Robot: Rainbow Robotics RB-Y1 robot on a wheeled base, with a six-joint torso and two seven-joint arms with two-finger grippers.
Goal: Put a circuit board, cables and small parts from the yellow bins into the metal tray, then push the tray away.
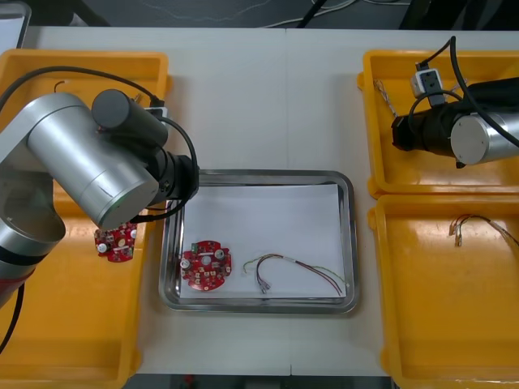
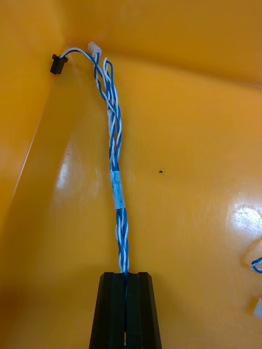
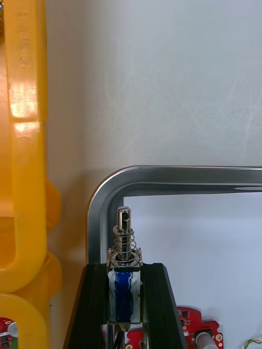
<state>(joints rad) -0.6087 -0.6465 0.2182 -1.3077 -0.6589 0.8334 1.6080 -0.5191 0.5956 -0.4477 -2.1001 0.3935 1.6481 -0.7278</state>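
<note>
My left gripper (image 3: 124,268) is shut on a small metal part (image 3: 124,240) with a spring and a blue body. It holds the part over the far left corner of the metal tray (image 3: 164,175). On the white inside of the tray (image 1: 268,173) lie a round red circuit board (image 1: 205,265) and a red and yellow cable (image 1: 296,271). My right gripper (image 2: 125,275) is inside the far right yellow bin (image 1: 370,89), shut on the end of a twisted blue and white cable (image 2: 115,163). The rest of that cable trails along the bin floor to a corner.
A second circuit board (image 1: 115,241) lies in the left bins, beside my left arm (image 1: 97,158). A red and yellow cable (image 1: 478,227) rests in the near right bin. Another blue and white cable end (image 2: 256,265) shows beside my right fingers.
</note>
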